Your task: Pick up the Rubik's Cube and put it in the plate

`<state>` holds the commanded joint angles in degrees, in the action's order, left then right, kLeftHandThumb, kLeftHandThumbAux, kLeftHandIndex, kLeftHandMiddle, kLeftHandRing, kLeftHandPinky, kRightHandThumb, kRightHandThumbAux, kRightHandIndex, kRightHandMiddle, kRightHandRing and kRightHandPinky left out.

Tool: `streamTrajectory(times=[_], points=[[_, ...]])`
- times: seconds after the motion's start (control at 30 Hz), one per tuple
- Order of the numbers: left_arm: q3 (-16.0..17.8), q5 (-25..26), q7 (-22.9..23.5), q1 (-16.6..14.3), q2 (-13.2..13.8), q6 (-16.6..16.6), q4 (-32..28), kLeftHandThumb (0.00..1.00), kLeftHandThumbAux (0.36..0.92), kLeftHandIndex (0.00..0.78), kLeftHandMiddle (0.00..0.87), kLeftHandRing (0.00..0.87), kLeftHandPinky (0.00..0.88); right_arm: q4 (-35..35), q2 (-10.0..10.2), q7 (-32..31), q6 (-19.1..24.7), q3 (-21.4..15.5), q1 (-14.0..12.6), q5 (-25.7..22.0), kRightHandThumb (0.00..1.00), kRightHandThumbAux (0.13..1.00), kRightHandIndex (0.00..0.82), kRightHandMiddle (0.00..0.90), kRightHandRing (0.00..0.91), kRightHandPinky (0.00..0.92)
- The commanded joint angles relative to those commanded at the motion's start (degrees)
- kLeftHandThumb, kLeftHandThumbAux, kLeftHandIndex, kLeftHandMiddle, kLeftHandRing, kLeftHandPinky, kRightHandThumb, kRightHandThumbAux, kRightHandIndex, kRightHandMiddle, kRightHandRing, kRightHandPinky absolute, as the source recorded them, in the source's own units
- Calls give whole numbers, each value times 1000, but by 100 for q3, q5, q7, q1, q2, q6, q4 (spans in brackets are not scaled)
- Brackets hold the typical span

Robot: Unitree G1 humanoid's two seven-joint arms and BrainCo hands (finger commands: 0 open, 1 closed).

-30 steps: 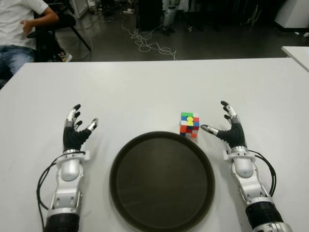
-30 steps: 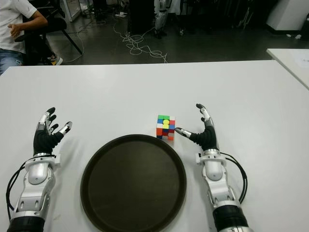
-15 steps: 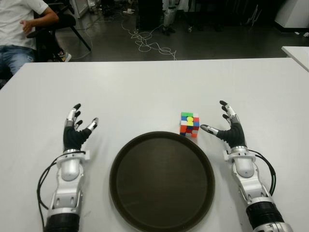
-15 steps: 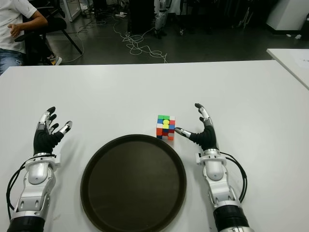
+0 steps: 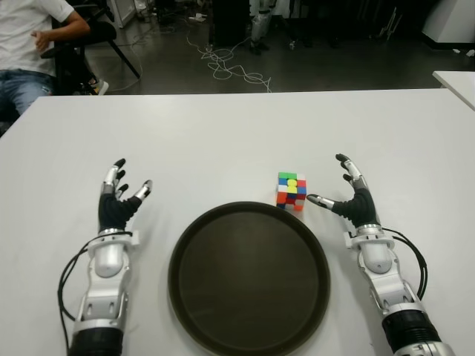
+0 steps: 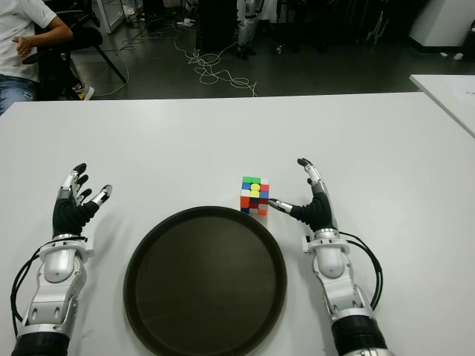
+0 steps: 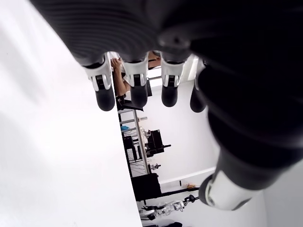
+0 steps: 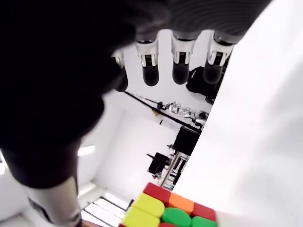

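The Rubik's Cube (image 5: 292,191) stands on the white table (image 5: 223,133), just beyond the far right rim of the round dark plate (image 5: 249,276). My right hand (image 5: 349,191) is open immediately right of the cube, thumb tip almost at its side, fingers spread upward. In the right wrist view the cube's (image 8: 165,210) coloured tiles show close under the spread fingers (image 8: 180,66). My left hand (image 5: 119,196) is open, well left of the plate, holding nothing.
A person (image 5: 30,44) sits on a chair at the far left beyond the table. Cables (image 5: 230,63) lie on the floor behind. Another white table corner (image 5: 456,81) shows at the far right.
My right hand has crept slightly left and forward, bringing its thumb closer to the cube. The cube, plate and left hand have not moved.
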<state>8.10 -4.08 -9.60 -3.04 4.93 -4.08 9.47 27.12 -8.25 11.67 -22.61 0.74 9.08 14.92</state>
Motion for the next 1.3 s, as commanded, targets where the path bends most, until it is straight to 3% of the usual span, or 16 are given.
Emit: streamTrajectory(times=[0.23,0.47,0.63,0.83,1.0,1.13,1.3], points=[[39,28,-27,-35,6,59,-22,0,736,0,0,0,11,58,-13,176,-26,16,28,145,0,783,0,0,0,0],[85,-38,-161,-128,25,35,108,0,763,0,0,0,1,206,-53,281,-151,13,138,181,0,787,0,0,0,0],[71,-142,-251,-214,95,-41,239,0,728,0,0,0,22,214,-63,311,-213,4,192,167,0,777,0,0,0,1],[157,-509,-837,-1015,531,-912,2252,0,672,0,0,0,65,143,-125,277,-119,30,239,239,0,722,0,0,0,10],[18,-818,-1326,-1145,557,-1128,2608,0,681,0,0,0,48,203,-141,253,-80,24,329,243,0,701,0,0,0,14],[-92,-1094,-1612,-1318,778,-1310,3036,0,694,0,0,0,35,643,-315,263,-162,9,744,293,0,693,0,0,0,7],[-150,-1145,-1687,-1540,920,-1463,3514,0,696,0,0,0,40,973,-472,347,-322,75,1053,419,0,705,0,0,0,23]])
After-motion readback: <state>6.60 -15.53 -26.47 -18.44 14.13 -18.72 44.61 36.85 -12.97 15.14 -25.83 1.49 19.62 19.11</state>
